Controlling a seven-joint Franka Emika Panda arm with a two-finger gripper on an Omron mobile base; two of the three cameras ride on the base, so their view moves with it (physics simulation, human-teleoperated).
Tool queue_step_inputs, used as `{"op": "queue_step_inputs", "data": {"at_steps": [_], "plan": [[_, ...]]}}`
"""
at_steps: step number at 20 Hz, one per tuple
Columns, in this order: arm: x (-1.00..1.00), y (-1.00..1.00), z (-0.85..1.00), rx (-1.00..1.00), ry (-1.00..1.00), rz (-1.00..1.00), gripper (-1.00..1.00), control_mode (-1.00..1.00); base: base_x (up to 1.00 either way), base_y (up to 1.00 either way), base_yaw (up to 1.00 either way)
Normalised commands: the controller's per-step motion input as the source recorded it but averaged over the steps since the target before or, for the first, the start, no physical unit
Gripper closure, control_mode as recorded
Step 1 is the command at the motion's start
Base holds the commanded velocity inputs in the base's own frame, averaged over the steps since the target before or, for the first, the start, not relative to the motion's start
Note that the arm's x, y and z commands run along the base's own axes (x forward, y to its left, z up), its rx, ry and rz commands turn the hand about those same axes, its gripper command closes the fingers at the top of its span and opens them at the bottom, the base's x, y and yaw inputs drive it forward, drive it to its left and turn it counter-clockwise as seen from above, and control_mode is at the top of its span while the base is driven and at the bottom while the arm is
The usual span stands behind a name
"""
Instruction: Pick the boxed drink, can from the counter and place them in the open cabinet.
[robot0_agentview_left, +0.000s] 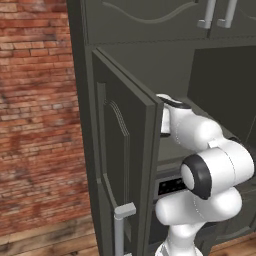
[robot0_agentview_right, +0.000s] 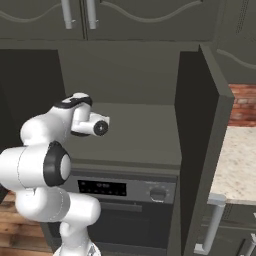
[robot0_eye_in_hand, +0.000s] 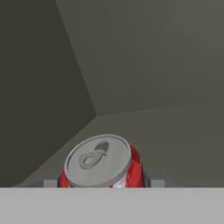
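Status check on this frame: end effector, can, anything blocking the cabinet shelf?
End effector closed on the can, fingers either side. Can inside the open cabinet, over the shelf floor. Nothing seen ahead on the shelf.

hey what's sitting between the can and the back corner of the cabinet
Nothing. In the hand view the cabinet floor is bare from the can in the gripper back to the corner.

Open cabinet (robot0_agentview_right: 130, 135) bay: shelf bare ahead of the can (robot0_eye_in_hand: 103, 162), room fwd to back wall and the corner w/ side wall. Swung-out doors flank the bay, left door (robot0_agentview_left: 122, 155) and right door (robot0_agentview_right: 197, 150), narrowing side access. Bay ceiling overhead, oven panel (robot0_agentview_right: 125, 188) just below shelf edge.
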Motion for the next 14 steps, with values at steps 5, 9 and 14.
{"op": "queue_step_inputs", "data": {"at_steps": [5,9,14], "plan": [[0.23,0.21,-0.33,0.0,-0.07,0.0,1.0,-1.0,0.0,0.0,0.0],[0.02,0.0,-0.03,0.0,0.0,0.0,1.0,-1.0,0.0,0.0,0.0],[0.0,0.0,-0.13,0.0,0.0,0.0,1.0,-1.0,0.0,0.0,0.0]]}}
